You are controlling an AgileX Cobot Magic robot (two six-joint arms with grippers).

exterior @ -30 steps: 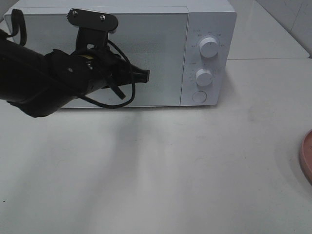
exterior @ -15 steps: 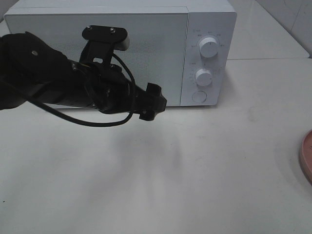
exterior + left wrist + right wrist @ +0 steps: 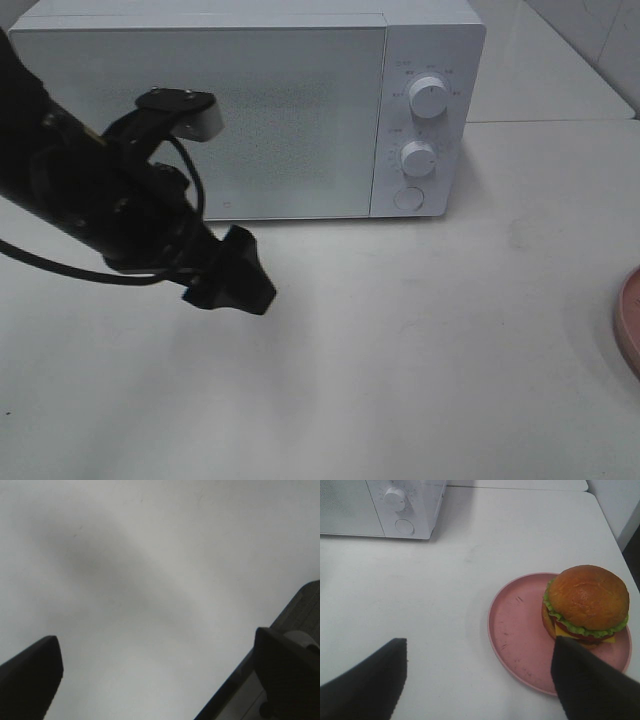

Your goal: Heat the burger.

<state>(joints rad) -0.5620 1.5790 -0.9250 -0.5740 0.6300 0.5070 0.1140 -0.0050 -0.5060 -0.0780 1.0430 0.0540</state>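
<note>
Hovering tool, left gripper point(image 3: 240, 285): above the white table point(image 3: 420, 360), forward of the microwave door's lower edge; jaws spread wide, nothing between them.
Left fingertips point(image 3: 30, 680): two dark tips at opposite sides of the left wrist view, bare table between.
Right gripper point(image 3: 477, 685): jaws wide apart and empty, over the table just short of the plate's near rim; out of the high view.
Burger point(image 3: 585, 605): upright on the pink plate point(image 3: 515, 630), domed bun facing up, stack axis vertical; seated off-centre, toward the plate's rim on the side away from the microwave. Lettuce, cheese and a dark layer show below the bun.
Plate position: at the table's right edge, well apart from the microwave; only a sliver shows in the high view.
Microwave point(image 3: 300, 100): along the table's far edge, door shut, two dials and a round button on its right panel.
</note>
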